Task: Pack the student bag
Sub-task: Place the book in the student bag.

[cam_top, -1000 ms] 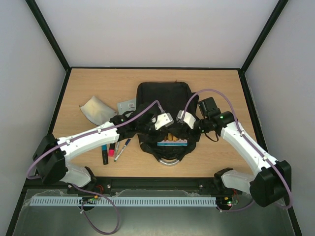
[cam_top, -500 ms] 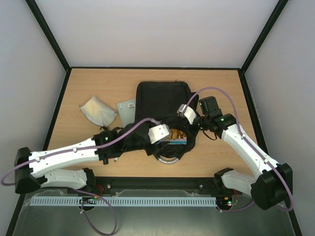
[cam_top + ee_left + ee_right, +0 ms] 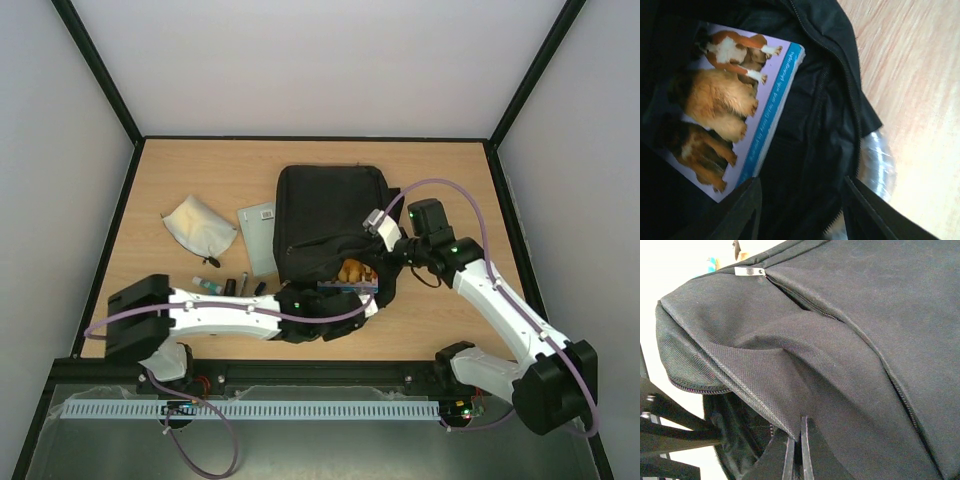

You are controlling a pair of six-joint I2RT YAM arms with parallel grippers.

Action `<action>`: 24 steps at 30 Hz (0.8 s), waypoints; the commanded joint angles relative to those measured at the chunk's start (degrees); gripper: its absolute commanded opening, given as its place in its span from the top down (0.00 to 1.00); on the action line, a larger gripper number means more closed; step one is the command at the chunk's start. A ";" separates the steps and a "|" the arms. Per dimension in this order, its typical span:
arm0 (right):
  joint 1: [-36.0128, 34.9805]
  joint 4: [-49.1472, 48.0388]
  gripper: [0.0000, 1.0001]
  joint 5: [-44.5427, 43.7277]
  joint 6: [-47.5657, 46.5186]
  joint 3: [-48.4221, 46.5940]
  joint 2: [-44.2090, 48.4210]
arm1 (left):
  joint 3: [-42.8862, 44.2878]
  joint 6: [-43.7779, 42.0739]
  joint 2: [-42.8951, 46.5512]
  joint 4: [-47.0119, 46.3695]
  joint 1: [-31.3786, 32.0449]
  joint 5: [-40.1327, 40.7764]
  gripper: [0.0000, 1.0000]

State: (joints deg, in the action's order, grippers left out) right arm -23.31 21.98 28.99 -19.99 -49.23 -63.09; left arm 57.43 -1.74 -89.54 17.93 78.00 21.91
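**Book at the mouth, left arm closest**

The left fingers (image 3: 746, 212) stand parted, roughly halfway, with nothing clamped. Only black fabric of the bag's lip lies in the gap between them. From those fingers, in the left wrist view, the picture book (image 3: 725, 105) sits up at 10 o'clock. Its dog-photo cover faces up, and its blue spine edge runs from 1 o'clock down to 7 o'clock. Off at 3 o'clock is the grey handle loop (image 3: 879, 161), lying on the tabletop (image 3: 920, 75).

The right fingers (image 3: 809, 452) are pressed fully together on a fold of the bag's upper flap, holding the mouth open.

From above, the student bag (image 3: 325, 205) lies mid-tabletop with its long axis running 12 to 6. Its opening is at the 6 o'clock end, towards the arm bases. The book is partly in that opening, its near end showing at the lip.

My read is that the left arm is the nearer one for the book. A push would have to go towards 12 o'clock, along the bag's length, while the right hand holds the flap up. A beige pouch (image 3: 198, 222) and some pens (image 3: 228, 285) wait at 9 o'clock of the bag, not yet packed.
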 commanded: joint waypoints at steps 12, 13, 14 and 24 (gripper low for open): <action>0.11 -2.87 0.98 6.46 0.50 3.51 5.43 | 0.07 -7.35 -12.61 -11.11 -6.96 9.70 0.51; 0.11 -2.81 0.98 6.50 0.48 3.53 5.48 | 0.49 -7.58 -13.32 -11.52 -7.00 9.37 0.52; 0.11 -2.76 0.98 6.51 0.36 3.53 5.52 | 1.02 -7.66 -14.09 -11.78 -6.98 9.49 0.54; 0.20 -1.99 0.98 8.39 0.03 3.30 6.10 | 5.33 -7.20 -21.08 -17.14 -8.12 14.56 0.58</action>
State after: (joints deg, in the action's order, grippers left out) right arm -23.20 21.08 31.88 -20.14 -45.67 -58.92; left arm 59.86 -9.39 -107.68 4.45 70.87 32.58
